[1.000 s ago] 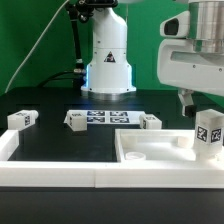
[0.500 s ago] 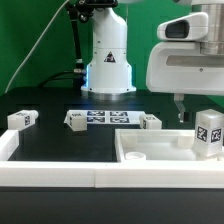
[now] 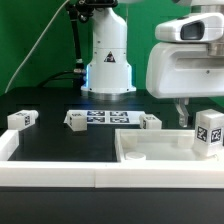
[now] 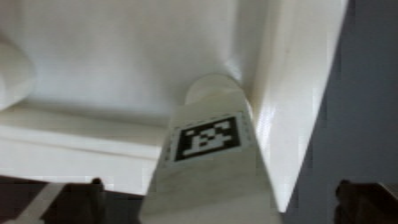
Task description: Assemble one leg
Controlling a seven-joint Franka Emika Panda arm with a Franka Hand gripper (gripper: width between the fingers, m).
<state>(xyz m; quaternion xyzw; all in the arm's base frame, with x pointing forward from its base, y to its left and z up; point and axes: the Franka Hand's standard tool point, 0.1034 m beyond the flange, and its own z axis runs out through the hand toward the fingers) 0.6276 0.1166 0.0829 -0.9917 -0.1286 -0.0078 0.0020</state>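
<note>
A leg (image 3: 208,132), a small white post with a black-and-white tag, stands upright at the exterior view's right, at the corner of the large white rimmed panel (image 3: 150,152). In the wrist view the leg (image 4: 210,140) lies between my two dark fingertips, with a gap on each side. My gripper (image 4: 222,204) is open and straddles the leg without gripping it. In the exterior view only one finger (image 3: 183,110) shows, just left of the leg. The other finger is out of frame.
Three more small white legs lie on the black table: one at far left (image 3: 22,119), one (image 3: 76,119) and one (image 3: 150,121) at either end of the marker board (image 3: 107,118). The robot base (image 3: 108,60) stands behind. A white rail (image 3: 50,176) runs along the front.
My hand has turned in place over the upright leg. The leg and the other parts have not moved.
</note>
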